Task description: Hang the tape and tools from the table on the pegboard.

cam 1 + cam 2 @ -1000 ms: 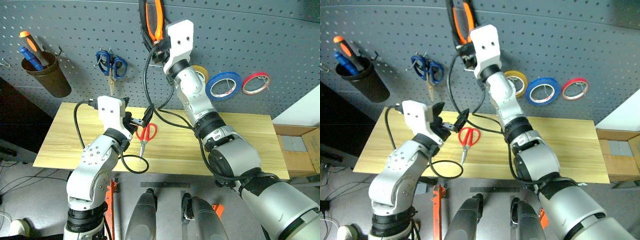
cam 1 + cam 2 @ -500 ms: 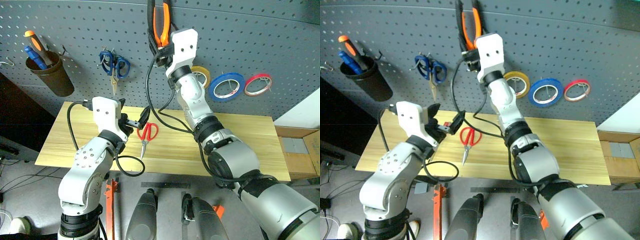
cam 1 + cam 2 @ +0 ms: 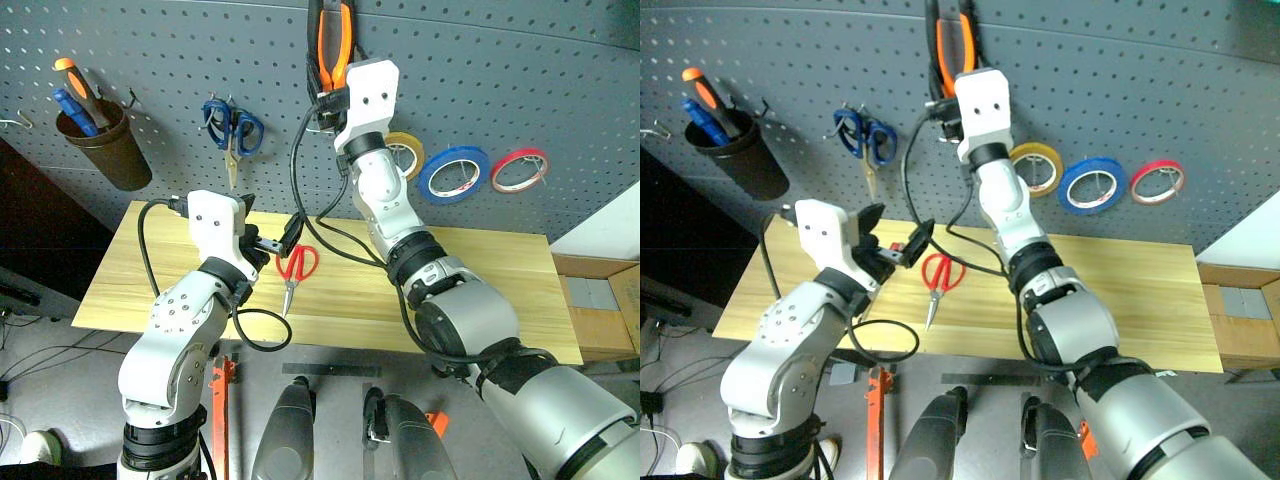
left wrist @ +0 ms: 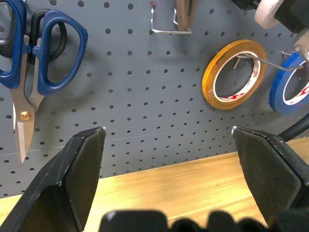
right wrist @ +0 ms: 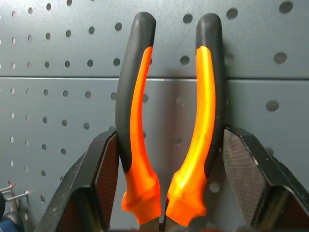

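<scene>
My right gripper (image 5: 168, 133) is raised against the dark grey pegboard (image 3: 520, 80) and is shut on the orange-and-black pliers (image 3: 330, 45). The pliers' handles point up, flat against the board. The red-handled scissors (image 3: 293, 268) lie on the wooden table (image 3: 489, 260). My left gripper (image 3: 270, 225) hovers open just left of them, holding nothing. The blue tape (image 3: 453, 172) hangs on a pegboard hook to the right of my right arm.
A yellow roll (image 3: 405, 150) and a red roll (image 3: 514, 168) hang on either side of the blue tape. Blue-handled scissors (image 3: 230, 130) hang further left. A dark cup (image 3: 100, 145) with orange and blue tools is at the far left. A cardboard box (image 3: 600, 300) sits beyond the table's right end.
My right gripper has turned a little, and the pliers now stand more upright on the pegboard. The left arm has moved a little to the left. The view itself has shifted slightly.
</scene>
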